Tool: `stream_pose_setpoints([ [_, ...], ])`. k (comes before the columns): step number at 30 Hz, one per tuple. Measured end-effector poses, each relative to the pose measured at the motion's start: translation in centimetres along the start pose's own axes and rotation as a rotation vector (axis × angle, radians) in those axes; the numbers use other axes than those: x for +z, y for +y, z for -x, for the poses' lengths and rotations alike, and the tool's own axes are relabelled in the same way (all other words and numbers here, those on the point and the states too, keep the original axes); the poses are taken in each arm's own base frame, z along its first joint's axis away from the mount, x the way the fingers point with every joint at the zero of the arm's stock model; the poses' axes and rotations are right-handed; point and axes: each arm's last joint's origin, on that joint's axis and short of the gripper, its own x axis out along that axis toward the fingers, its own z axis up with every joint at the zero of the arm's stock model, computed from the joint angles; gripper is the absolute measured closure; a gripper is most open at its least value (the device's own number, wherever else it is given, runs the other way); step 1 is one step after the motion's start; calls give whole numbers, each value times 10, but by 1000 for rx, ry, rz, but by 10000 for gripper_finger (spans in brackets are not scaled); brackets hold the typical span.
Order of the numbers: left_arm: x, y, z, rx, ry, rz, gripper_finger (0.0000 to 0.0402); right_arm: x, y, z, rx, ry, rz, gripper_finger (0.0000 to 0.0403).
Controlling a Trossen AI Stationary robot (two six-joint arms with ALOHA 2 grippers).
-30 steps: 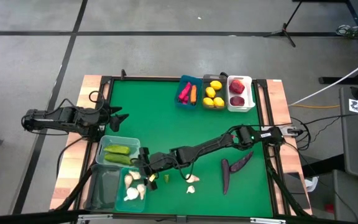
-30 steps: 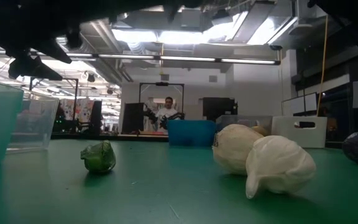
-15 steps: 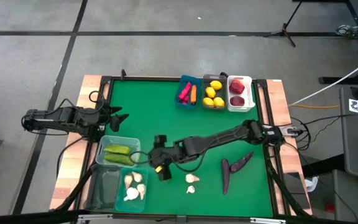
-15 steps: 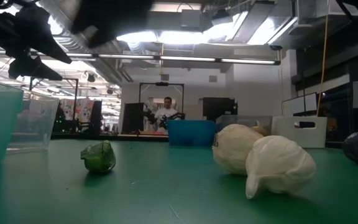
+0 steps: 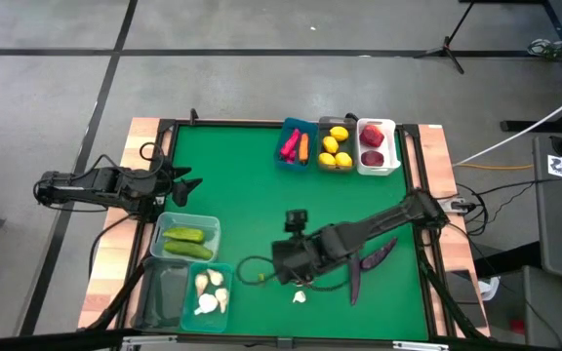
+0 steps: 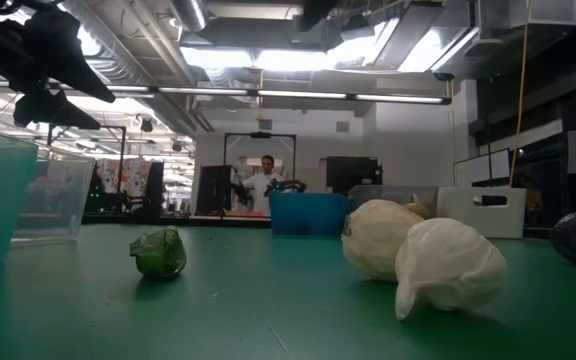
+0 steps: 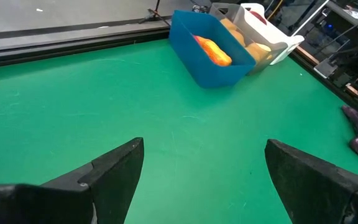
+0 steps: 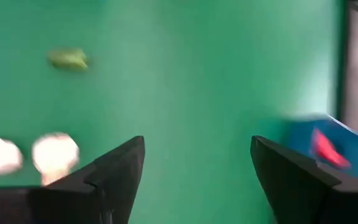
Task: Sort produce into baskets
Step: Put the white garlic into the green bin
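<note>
High view: the right gripper (image 5: 283,261) hangs above the near middle of the bench (image 5: 242,185). Its fingers (image 8: 107,177) stand apart and hold nothing, as the right wrist view confirms. The left gripper (image 5: 185,182) waits at the left edge of the bench, fingers also apart and empty.

Loose produce on the bench:
- Two garlic bulbs (image 6: 418,255), a little apart, lie at the near edge just right of centre. Only one garlic (image 5: 300,296) shows from above, just near of the right gripper.
- A small green piece (image 6: 160,252) lies left of the garlic; the right gripper is just to its right.
- Two eggplants (image 5: 364,263) lie to the right of the right gripper.

Handling, as a judgement: the garlic looks light and rigid, with a smooth rounded body that could roll or squirt out under a pinch. Take hold across the widest part of the bulb, not the tapered tip.

Sorted garlic already lies in the teal bin (image 5: 224,271) at the near left; cucumbers sit in the clear bin (image 5: 213,227) just beyond it.
</note>
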Motion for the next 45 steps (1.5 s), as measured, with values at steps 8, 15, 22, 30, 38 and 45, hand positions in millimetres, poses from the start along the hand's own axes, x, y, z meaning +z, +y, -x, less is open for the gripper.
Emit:
stream_pose_setpoints([
  [8, 0, 0, 0, 0, 0, 0, 73, -40, 4, 32, -90, 58, -89, 111],
  [15, 0, 0, 0, 0, 0, 0, 73, -87, 14, 12, -42, -31, -226, 111],
  [22, 0, 0, 0, 0, 0, 0, 73, -116, 22, -17, 104, -240, -371, 111],
  [30, 0, 0, 0, 0, 0, 0, 73, -129, 36, -43, 263, -347, -481, 111],
  [38, 0, 0, 0, 0, 0, 0, 73, -146, 43, -63, 337, -392, -589, 111],
  [45, 0, 0, 0, 0, 1, 0, 73, -143, 54, -77, 468, -462, -646, 111],
])
